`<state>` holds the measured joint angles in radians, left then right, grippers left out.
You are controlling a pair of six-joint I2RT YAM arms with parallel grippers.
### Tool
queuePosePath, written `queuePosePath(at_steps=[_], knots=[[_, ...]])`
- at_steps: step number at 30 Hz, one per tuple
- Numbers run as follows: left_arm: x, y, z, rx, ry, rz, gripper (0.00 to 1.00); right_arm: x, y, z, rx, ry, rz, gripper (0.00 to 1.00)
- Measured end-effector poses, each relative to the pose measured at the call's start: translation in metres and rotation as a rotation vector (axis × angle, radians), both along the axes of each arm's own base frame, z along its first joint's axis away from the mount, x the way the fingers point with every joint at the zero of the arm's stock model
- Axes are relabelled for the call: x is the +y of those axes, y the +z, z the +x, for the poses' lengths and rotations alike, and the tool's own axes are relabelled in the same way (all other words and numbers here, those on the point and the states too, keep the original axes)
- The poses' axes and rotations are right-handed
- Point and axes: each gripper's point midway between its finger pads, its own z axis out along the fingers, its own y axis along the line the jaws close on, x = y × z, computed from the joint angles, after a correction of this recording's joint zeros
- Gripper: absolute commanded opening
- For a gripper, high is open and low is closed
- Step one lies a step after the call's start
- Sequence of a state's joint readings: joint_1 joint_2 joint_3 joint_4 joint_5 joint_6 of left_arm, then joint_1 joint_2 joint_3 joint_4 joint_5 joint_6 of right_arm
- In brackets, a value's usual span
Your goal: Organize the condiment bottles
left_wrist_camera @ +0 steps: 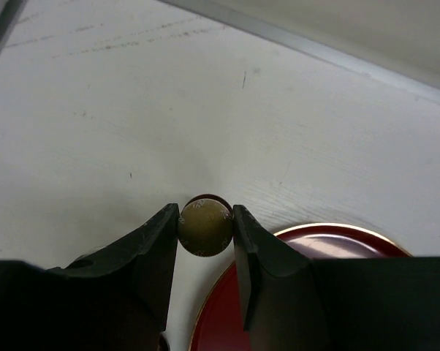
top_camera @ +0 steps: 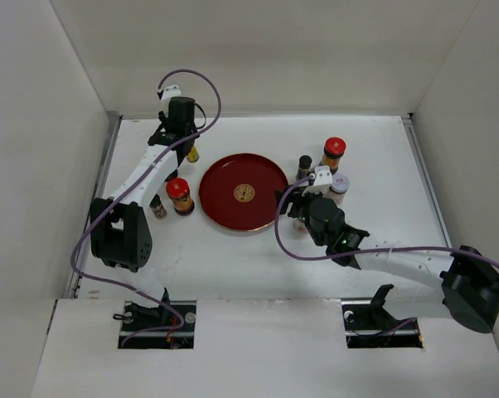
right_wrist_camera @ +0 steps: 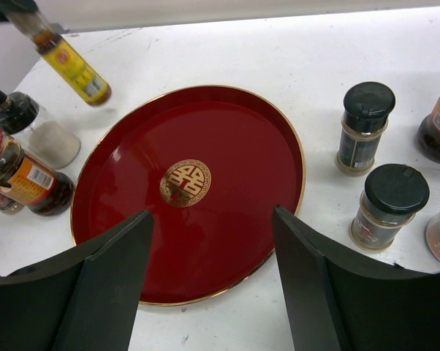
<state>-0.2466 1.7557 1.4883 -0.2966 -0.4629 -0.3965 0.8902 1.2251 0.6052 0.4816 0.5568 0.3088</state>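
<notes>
Lift straight, left gripper [left_wrist_camera: 205, 228] clamped on slim brown yellow-labelled bottle [right_wrist_camera: 72, 64], ten o'clock of round red tray [top_camera: 223, 178]; right gripper [right_wrist_camera: 211, 218] agape.

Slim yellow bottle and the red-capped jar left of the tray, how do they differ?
The slim bottle is clamped at its cap in the jaws of the left gripper; the red-capped jar stands free. The bottle is narrow, yellow-labelled; the jar is wider, orange-labelled. Both are off the tray, on its left.
</notes>
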Motion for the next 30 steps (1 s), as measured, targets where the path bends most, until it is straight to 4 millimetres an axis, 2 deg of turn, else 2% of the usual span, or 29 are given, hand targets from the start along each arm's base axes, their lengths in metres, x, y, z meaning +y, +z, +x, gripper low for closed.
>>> queuePosePath(at_steps=[3, 6, 8, 10, 14, 18, 24, 30], knots=[[-0.004, 0.032, -0.007, -0.068, -0.008, -0.021, 0.17, 0.0, 0.0, 0.0, 0.0, -0.001, 0.0, 0.73], [-0.017, 0.059, -0.015, -0.13, -0.034, -0.049, 0.17, -0.001, 0.0, 0.001, 0.0, -0.002, 0.0, 0.74], [-0.031, 0.071, -0.019, -0.164, -0.064, -0.068, 0.17, -0.002, 0.0, 0.001, 0.0, -0.005, 0.0, 0.75], [-0.048, 0.074, -0.025, -0.179, -0.101, -0.085, 0.17, -0.002, 0.0, 0.002, 0.0, -0.007, 0.001, 0.75], [-0.079, 0.063, -0.032, -0.16, -0.173, -0.097, 0.17, -0.002, 0.0, 0.002, 0.0, -0.008, 0.0, 0.75], [-0.098, 0.049, -0.033, -0.133, -0.212, -0.094, 0.17, -0.002, 0.0, 0.002, 0.0, -0.008, 0.0, 0.75], [-0.111, 0.019, -0.024, -0.084, -0.231, -0.07, 0.17, -0.002, 0.0, 0.002, 0.0, -0.008, 0.001, 0.75], [-0.115, -0.014, -0.017, -0.026, -0.239, -0.022, 0.18, -0.003, 0.0, 0.003, 0.0, -0.01, 0.001, 0.75]])
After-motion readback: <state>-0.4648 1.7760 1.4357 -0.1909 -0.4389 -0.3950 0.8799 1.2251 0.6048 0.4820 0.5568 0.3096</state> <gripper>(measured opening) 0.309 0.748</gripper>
